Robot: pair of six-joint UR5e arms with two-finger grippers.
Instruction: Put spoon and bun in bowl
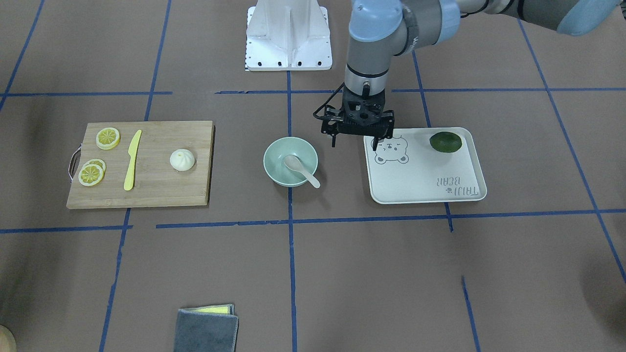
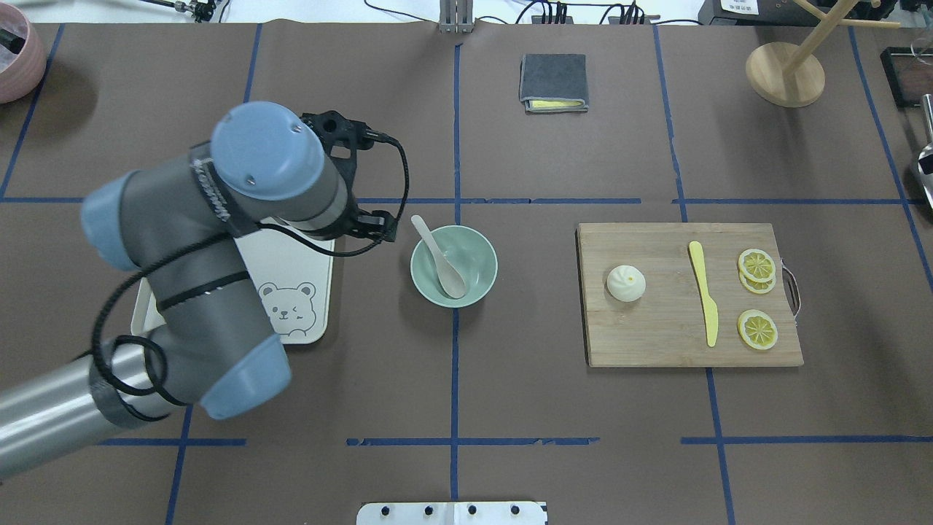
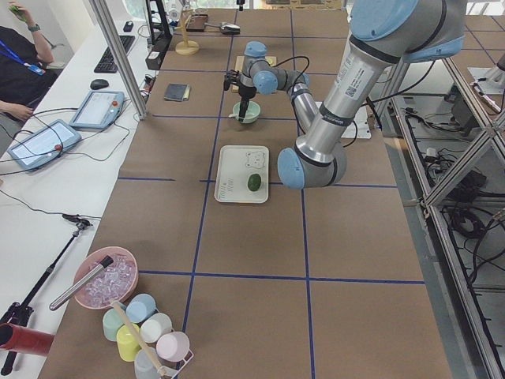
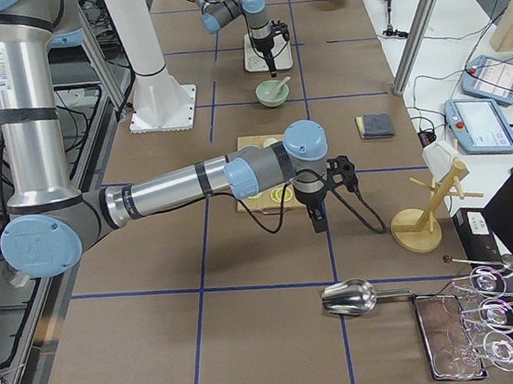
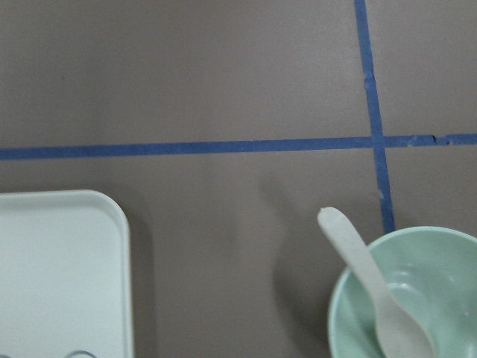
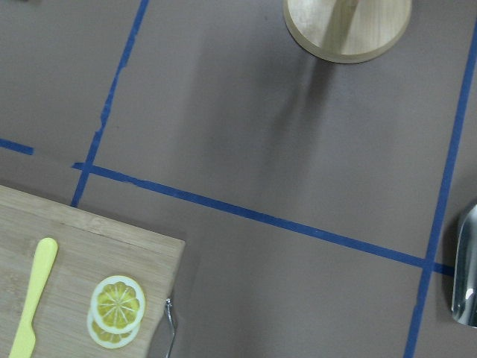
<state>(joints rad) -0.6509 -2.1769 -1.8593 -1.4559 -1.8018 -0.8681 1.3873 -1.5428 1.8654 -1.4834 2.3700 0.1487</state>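
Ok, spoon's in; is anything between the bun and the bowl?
Nothing visible does. Only bare cutting board and table lie between the bun and the bowl. The knife and lemon slices sit on the bun's far side, and the spoon points its handle away from it.

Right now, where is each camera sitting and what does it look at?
Front: across the table, facing the base; left pincer between bowl and tray.
Overhead: behind the base, looking down; left arm.
Exterior left: table's end; left arm near.
Exterior right: opposite end; right arm near.
Left wrist: straight down on spoon; no body.
Right wrist: down on cutting board; no body.
Front and overhead share the bun.
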